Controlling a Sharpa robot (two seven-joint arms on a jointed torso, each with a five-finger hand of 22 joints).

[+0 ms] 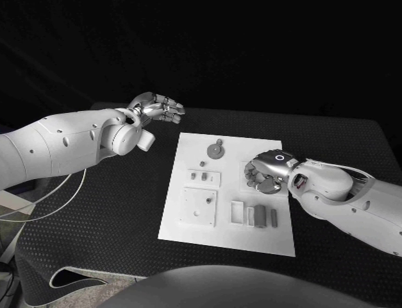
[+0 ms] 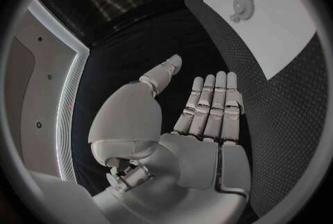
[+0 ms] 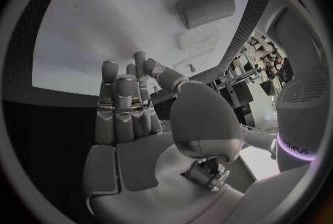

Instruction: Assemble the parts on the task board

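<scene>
Task board [image 1: 228, 221] lay flat on the black table [image 1: 117, 212], long side running away from the robot. On the board: gear [image 1: 217, 150] near the far end; below it a small block with pegs [image 1: 204, 176]; nearer still a square plate [image 1: 199, 206]; along the near edge a row of pieces lying flat, beside the plate. Left hand [image 1: 159, 108] hovered off the board, past its far left corner, over the table; seen from the left wrist [image 2: 197, 118] with fingers straight and side by side, thumb apart, palm bare, holding nothing. From that wrist, gear [image 2: 241, 7] and board [image 2: 291, 29] showed well apart from the fingers. Right hand [image 1: 263, 174] hung over the board's right edge, just beyond the row of pieces, level with the pegged block. From the right wrist [image 3: 139, 124] fingers stood close together and curled, thumb bent across toward them, nothing visible between; two cylinders [image 3: 205, 8] on the board [image 3: 104, 24] lay beyond the fingertips, not touched. Could not tell contact with the board.
</scene>
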